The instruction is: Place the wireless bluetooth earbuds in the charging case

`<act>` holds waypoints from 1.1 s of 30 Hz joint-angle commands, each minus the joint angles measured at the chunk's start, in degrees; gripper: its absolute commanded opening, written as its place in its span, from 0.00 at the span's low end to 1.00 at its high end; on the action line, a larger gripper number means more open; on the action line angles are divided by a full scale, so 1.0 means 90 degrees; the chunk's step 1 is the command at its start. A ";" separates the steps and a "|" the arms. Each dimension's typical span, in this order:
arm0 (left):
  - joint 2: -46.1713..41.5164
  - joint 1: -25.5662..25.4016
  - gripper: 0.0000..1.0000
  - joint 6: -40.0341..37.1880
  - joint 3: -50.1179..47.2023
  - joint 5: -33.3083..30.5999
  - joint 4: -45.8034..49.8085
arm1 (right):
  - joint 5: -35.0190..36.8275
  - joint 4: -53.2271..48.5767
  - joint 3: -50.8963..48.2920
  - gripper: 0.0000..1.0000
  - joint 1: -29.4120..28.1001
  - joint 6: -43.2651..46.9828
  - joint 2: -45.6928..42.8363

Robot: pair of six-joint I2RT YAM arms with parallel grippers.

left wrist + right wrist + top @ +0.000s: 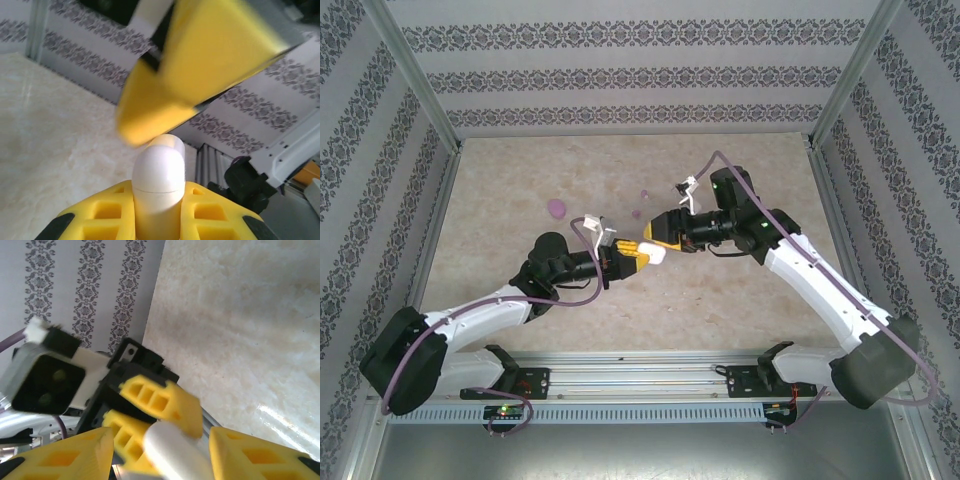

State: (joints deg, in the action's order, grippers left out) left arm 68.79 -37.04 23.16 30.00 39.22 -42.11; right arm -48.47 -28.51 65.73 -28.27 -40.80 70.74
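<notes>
Patterned wallpaper walls close round a pale marbled tabletop (520, 170), and you have both arms meeting above its middle. Your left end effector (636, 258) is clenched on a white charging case (656, 253), a rounded capsule with a thin seam round it; it grips the lower half, so the domed end sticks out free. Your right end effector (651, 238) has its yellow fingers apart, one on each side of that domed end; the right wrist view shows a sliver of air on both sides, so it straddles the case and grasps nothing.

Mind this relation: the case's long axis runs out of the left fingers straight toward the right end effector, so the two face each other along one line. The seam sits just clear of the left fingers; I judge the right must close beyond that seam, on the dome, to work the lid.

The buds are nowhere near the case: a pale purple earbud (644, 194) and a second pale purple earbud (636, 213) lie on the tabletop just beyond the right end effector, nearer that arm; a larger purple piece (557, 208) lies apart to the left.
</notes>
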 commanded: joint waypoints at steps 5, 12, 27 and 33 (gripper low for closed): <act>-0.0527 -0.0016 0.00 -0.0017 -0.0176 -0.0870 0.1197 | 0.0229 -0.0053 0.0487 0.53 0.0496 0.0836 -0.1474; -0.0888 0.0500 0.00 0.0323 0.0150 -0.1919 0.3372 | 0.1793 -0.1372 0.0395 0.56 0.1114 0.1236 -0.1842; 0.1902 0.2488 0.01 0.0069 0.1913 -0.1796 0.4111 | 0.2387 -0.1128 -0.0942 0.58 0.1181 0.0601 -0.1747; 0.3451 0.2488 0.00 0.0161 0.2714 -0.1938 0.3722 | 0.2856 -0.1178 -0.1274 0.58 0.0940 0.0684 -0.1302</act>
State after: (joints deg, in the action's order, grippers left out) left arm 95.98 -15.25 25.71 52.16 22.57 -6.57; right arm -25.69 -39.68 55.37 -18.74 -34.35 57.60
